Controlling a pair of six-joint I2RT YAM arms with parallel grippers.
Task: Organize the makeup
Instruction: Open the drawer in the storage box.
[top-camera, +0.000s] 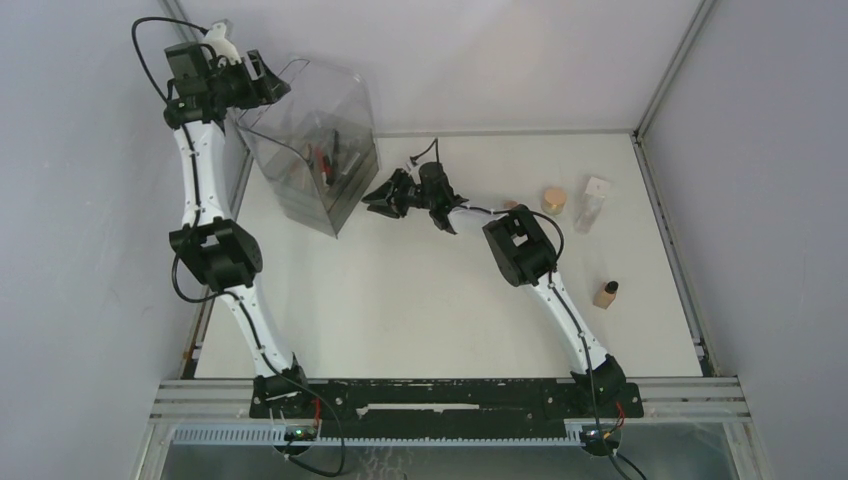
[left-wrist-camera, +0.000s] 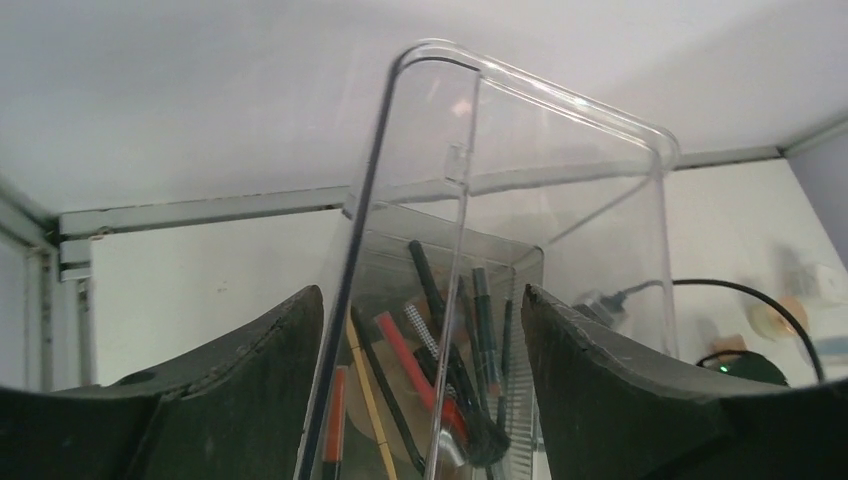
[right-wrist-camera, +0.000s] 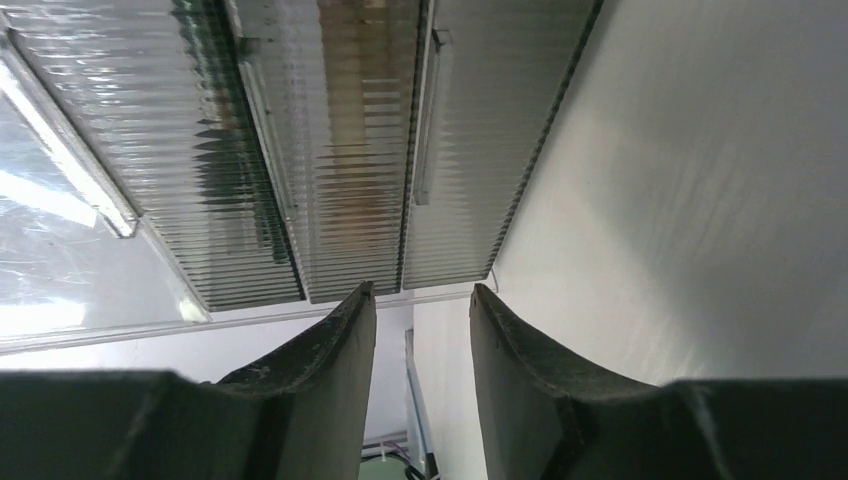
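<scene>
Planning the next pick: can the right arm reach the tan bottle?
Probably yes: the tan bottle stands alone on the table, nothing crowding it, and the right fingers are empty.

No text, label, brand or number reads in any view. Jar (top-camera: 553, 200), clear bottle (top-camera: 590, 207) and tan bottle (top-camera: 606, 293) on the right of the table (top-camera: 400, 300) are too small to tell any print.

top camera looks down; both wrist cameras closely face organizer (top-camera: 312, 150)
</scene>
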